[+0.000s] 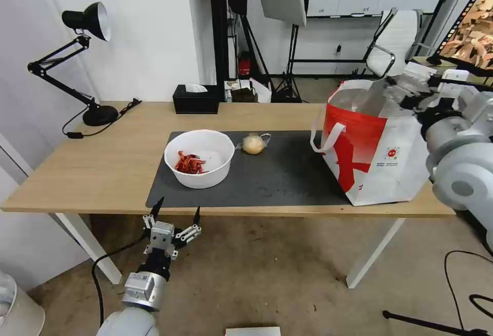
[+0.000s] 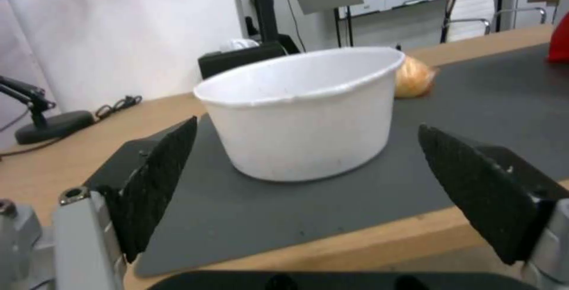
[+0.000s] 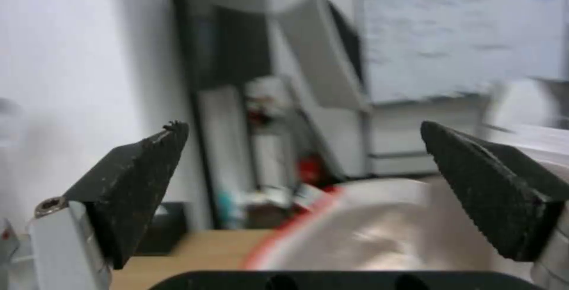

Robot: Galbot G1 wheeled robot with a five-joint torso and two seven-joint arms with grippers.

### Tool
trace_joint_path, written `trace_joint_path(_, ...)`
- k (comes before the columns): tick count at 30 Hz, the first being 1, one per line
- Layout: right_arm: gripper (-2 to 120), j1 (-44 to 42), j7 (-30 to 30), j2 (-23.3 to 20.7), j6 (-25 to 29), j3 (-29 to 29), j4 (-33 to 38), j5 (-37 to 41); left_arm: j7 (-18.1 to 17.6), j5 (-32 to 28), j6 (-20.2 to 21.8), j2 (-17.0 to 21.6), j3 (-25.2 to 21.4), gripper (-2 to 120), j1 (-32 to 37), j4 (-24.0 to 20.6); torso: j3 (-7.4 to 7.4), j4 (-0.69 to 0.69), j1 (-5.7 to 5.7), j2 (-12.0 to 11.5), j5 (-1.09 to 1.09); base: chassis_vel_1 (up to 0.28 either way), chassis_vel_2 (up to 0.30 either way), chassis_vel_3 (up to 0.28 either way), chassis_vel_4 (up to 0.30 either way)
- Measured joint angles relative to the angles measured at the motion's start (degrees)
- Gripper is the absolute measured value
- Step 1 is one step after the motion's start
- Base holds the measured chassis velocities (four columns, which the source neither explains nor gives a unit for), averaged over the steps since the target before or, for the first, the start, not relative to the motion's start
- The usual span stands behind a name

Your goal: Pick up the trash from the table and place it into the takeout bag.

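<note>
On the table (image 1: 102, 171), head view: a black desk lamp (image 1: 84, 22) stood at the far left corner, its cord trailing along the wood, and a black tissue box (image 1: 195, 99) sat at the back edge. On the dark grey mat (image 1: 277, 171) lay the white bowl (image 1: 199, 157) with red shells inside, and just beyond its right rim the yellowish lump in clear wrap (image 1: 253, 144), close to the bowl but whether touching was unclear. The takeout bag (image 1: 377, 151) stood upright at the mat's right end, mouth open, foil lining showing. The left gripper (image 1: 177, 211) hung a little above table height, just in front of the table's near edge, fingers spread wide, holding nothing; the bowl lay beyond it, over the edge, a little to its right. The right arm was raised at the bag's far right side, with the right gripper (image 1: 411, 87) over the bag's open mouth.

Left wrist view: the left gripper's two black pads (image 2: 160, 179) stood well apart and empty. The bowl sat between them farther off, on the mat, with the table edge between pads and bowl. The wrapped lump peeked out behind the bowl; the tissue box and lamp base lay farther back.

Right wrist view: the right gripper (image 3: 302, 147) was wide open, holding nothing. The bag's foil lining and red rim lay below it, blurred.
</note>
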Motion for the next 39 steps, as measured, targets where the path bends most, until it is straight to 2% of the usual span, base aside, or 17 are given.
trace_joint_path(2,100,-4.77,-5.43,1.58,3.08,0.84,2.56,-1.80,0.00,-0.03,-0.27,-0.16,-0.86,100,0.43,-0.54,-0.01,0.00,0.00,0.00,0.00,0.000,0.000,0.000,0.000)
trace_joint_path(4,100,-6.61,-7.01,2.30,3.82,0.87,3.27,-2.79,0.00,-0.03,-0.39,-0.25,-1.20,100,0.73,-0.78,-0.01,0.00,0.00,0.00,0.01,0.000,0.000,0.000,0.000)
trace_joint_path(6,100,-14.04,-10.41,5.38,5.19,0.87,5.20,-8.19,0.01,-0.03,-0.75,-0.61,-2.28,100,1.65,-1.67,0.00,0.02,0.00,0.00,0.00,0.000,0.000,0.000,0.000)
trace_joint_path(7,100,-17.09,-11.28,6.80,5.91,0.85,5.53,-11.63,0.02,-0.03,-0.89,-0.68,-2.57,100,1.90,-1.97,0.00,0.01,0.00,0.00,0.02,0.000,0.000,0.000,0.000)
trace_joint_path(8,100,-17.09,-11.28,6.80,5.91,0.85,5.53,-11.63,0.02,-0.03,-0.89,-0.68,-2.57,100,1.90,-1.97,0.00,0.01,0.00,0.00,0.02,0.000,0.000,0.000,0.000)
trace_joint_path(10,100,-25.22,-13.97,10.76,9.15,0.75,5.48,-22.97,0.09,-0.03,-0.99,-0.78,-3.06,100,2.59,-2.47,0.00,0.00,0.00,0.00,0.01,0.000,0.000,0.000,0.000)
trace_joint_path(11,100,-25.22,-13.97,10.76,9.15,0.75,5.48,-22.97,0.09,-0.03,-0.99,-0.78,-3.06,100,2.59,-2.47,0.00,0.00,0.00,0.00,0.01,0.000,0.000,0.000,0.000)
trace_joint_path(13,100,-31.99,-15.44,15.19,13.06,0.25,4.16,-30.92,0.14,0.04,-1.15,-0.97,-3.34,100,3.25,-2.70,0.00,0.00,0.00,0.00,0.02,0.000,0.000,0.000,0.000)
trace_joint_path(14,100,-31.99,-15.44,15.19,13.06,0.25,4.16,-30.92,0.14,0.04,-1.15,-0.97,-3.34,100,3.25,-2.70,0.00,0.00,0.00,0.00,0.02,0.000,0.000,0.000,0.000)
trace_joint_path(17,100,-38.21,-16.23,20.58,16.59,-0.66,1.66,-37.16,0.24,0.49,-1.69,-1.53,-3.30,100,3.77,-2.69,-0.01,-0.01,-0.01,0.00,0.02,0.000,0.000,0.000,0.000)
trace_joint_path(21,100,-40.25,-16.43,23.15,18.26,-1.20,-1.73,-39.66,0.54,1.03,-1.86,-2.20,-2.83,100,4.17,-2.46,0.00,0.00,0.00,0.00,0.01,0.000,0.000,0.000,0.000)
trace_joint_path(29,100,-41.50,-17.50,26.12,19.08,-2.33,-7.65,-39.80,2.02,1.40,-2.36,-2.60,-2.54,100,4.69,-1.12,0.00,0.00,0.00,0.00,0.02,0.000,0.000,0.000,0.000)
trace_joint_path(39,100,-41.34,-17.44,26.98,18.54,-2.95,-8.37,-40.03,2.09,1.37,-2.76,-2.35,-2.49,100,4.63,-0.42,0.00,0.00,0.00,0.00,0.02,0.000,0.000,0.000,0.000)
